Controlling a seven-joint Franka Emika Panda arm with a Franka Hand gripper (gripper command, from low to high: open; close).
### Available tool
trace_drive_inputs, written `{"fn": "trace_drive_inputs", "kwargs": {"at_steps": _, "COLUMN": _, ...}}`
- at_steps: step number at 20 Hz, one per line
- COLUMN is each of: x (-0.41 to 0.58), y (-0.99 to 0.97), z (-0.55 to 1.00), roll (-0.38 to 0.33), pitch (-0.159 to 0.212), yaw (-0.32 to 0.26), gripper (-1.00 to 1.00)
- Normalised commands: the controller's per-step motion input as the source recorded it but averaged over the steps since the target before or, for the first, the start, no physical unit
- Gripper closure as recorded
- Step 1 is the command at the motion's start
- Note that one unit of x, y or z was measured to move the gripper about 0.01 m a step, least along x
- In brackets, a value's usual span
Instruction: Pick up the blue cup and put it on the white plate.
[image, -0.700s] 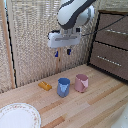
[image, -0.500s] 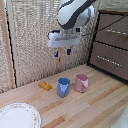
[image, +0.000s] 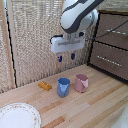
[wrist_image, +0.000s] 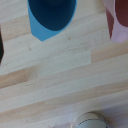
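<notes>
Nearest in the exterior view, the white plate (image: 18, 116) lies flat on the wooden desk (image: 95, 107) at the exterior view's lower left, its thin brownish rim band showing and part of it cut off by the frame edge. Farther back, near the middle of the desk, the blue cup (image: 63, 86) stands upright with its open rim up, well apart from the plate. Just beside it on the exterior view's right stands the pink cup (image: 81, 82), close to it but not touching it. On the blue cup's other side, a little farther back, a small orange object (image: 45, 86) lies on the wood. Above the two cups hangs the end effector (image: 66, 57), its two dark fingers apart and holding nothing, clear of both cups. Behind it are a woven screen (image: 30, 40) and a dark drawer cabinet (image: 111, 45). In the wrist view the blue cup (wrist_image: 51, 17) and the pink cup (wrist_image: 119, 20) show from above on the pale planks.
</notes>
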Motion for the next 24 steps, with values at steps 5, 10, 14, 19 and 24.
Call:
{"fn": "trace_drive_inputs", "kwargs": {"at_steps": 5, "x": -0.154, "y": 0.00, "z": -0.41, "roll": -0.058, "pitch": 0.047, "yaw": -0.093, "gripper": -1.00}}
{"fn": "trace_drive_inputs", "kwargs": {"at_steps": 10, "x": -0.026, "y": 0.00, "z": -0.44, "roll": -0.050, "pitch": 0.045, "yaw": -0.115, "gripper": -1.00}}
{"fn": "trace_drive_inputs", "kwargs": {"at_steps": 14, "x": 0.010, "y": 0.00, "z": -0.43, "roll": -0.061, "pitch": 0.034, "yaw": -0.086, "gripper": -1.00}}
{"fn": "trace_drive_inputs", "kwargs": {"at_steps": 19, "x": 0.095, "y": -0.04, "z": -0.35, "roll": -0.031, "pitch": 0.009, "yaw": -0.052, "gripper": -1.00}}
{"fn": "trace_drive_inputs", "kwargs": {"at_steps": 24, "x": 0.038, "y": -0.14, "z": -0.30, "roll": -0.015, "pitch": 0.012, "yaw": -0.029, "gripper": 1.00}}
